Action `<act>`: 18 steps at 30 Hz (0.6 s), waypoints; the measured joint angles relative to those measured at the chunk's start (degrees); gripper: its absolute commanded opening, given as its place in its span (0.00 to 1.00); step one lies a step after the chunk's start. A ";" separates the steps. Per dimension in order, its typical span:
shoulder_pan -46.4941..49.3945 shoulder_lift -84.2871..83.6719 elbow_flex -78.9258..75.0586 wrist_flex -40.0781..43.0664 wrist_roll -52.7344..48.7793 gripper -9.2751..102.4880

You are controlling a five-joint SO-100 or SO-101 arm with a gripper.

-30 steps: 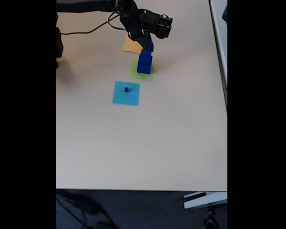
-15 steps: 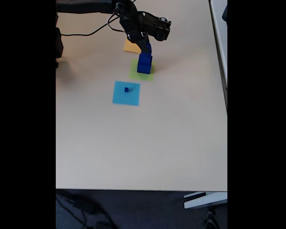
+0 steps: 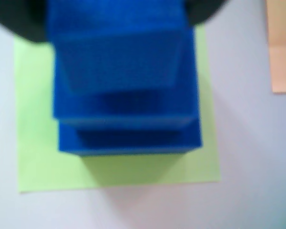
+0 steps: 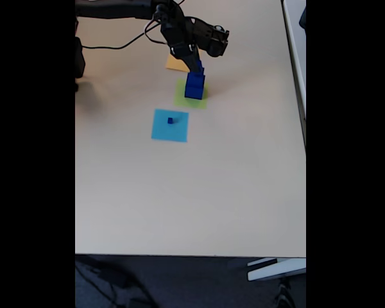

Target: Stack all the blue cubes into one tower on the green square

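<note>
Your gripper (image 4: 197,64) sits at the top of the blue cubes (image 4: 194,85) stacked on the green square (image 4: 182,97) near the table's (image 4: 192,192) far edge — whether its fingers grip the top cube I cannot tell — so any sideways pull could topple the tower, and the tiny cube (image 4: 170,120) waits.

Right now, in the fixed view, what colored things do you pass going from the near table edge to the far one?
Tiny blue cube on the light-blue square → green square with the blue tower → orange square.
</note>
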 measured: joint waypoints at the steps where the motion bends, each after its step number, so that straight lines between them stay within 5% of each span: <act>1: 0.00 0.00 0.18 0.00 0.00 0.09; 18: 0.00 0.00 0.97 -0.09 0.00 0.15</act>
